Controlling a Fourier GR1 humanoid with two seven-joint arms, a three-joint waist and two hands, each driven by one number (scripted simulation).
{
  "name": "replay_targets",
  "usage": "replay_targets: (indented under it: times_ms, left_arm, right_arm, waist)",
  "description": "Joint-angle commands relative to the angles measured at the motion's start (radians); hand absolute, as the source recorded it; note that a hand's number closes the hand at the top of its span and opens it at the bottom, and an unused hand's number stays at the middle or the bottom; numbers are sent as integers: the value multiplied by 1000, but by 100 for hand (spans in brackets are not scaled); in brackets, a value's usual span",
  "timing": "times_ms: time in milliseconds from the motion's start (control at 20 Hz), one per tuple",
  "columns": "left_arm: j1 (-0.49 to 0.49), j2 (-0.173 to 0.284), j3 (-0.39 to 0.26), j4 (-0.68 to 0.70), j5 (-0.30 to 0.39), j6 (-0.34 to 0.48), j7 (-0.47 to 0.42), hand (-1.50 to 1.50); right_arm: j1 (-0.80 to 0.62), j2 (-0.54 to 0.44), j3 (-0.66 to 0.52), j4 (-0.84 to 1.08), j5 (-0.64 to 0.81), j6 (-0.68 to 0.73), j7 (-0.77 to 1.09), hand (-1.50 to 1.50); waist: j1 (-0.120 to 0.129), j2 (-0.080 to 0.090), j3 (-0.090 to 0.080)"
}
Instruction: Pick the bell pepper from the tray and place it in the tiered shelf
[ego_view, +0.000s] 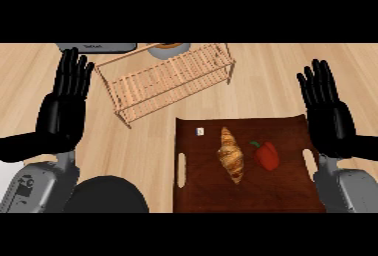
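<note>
Starting at the far left: my left hand (65, 107) is up at the edge of the view, fingers straight and open, resting, holding nothing. Just right of it, toward the back of the table (148, 145), stands the tiered shelf (168, 79), a pale wooden slatted rack set at an angle. Its top level is bare as far as I can see. Behind it there is a grey object (96, 47) and a bowl-like thing (168, 49), both cut off by the top of the view, so I won't swear to what they are.

Moving right and nearer to me: the dark brown tray (247, 192), with handle slots on both short sides. On it lies a croissant (231, 155), running lengthwise down the middle, and just beside that, to its right, the bell pepper (267, 155), red with a green stem, lying on its side. A small white tag (200, 131) sits near the tray's back left corner.

Far right: my right hand (325, 112), also open, fingers straight and pointing up, empty, hovering over the tray's right edge.

So where are we? Nothing done yet, by my reading. The pepper is untouched on the tray. It lies just left of and below my right hand, near but apart. What's left is everything: reach down, close on the pepper, carry it left and back to the shelf, release.
</note>
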Motion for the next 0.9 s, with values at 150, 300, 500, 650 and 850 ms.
replay_targets:
  times_ms: [150, 300, 500, 650, 850]
  left_arm:
    - [157, 87, -67, 125, -67, -56, 110, 0]
    - [219, 105, -94, 168, -78, -69, 150, 0]
    - [286, 98, -170, 187, -106, -117, 205, 0]
    - [217, 75, -162, 284, -131, -131, 186, 0]
    - [283, 88, -144, 263, -122, -154, 138, 0]
  right_arm:
    - [112, -244, -85, 72, 187, -68, 85, -150]
    - [220, -452, -94, 195, 429, -146, 156, -150]
    - [229, -283, -162, 200, 251, -153, 155, -150]
    - [193, -240, -118, 239, 200, -17, 29, -150]
    - [230, -302, -45, 42, 248, 58, 86, -150]
  waist:
    - [-24, -1, -1]
    - [-59, 44, -22]
    - [3, -9, 2]
    - [7, -6, 2]
    - [6, -11, 0]
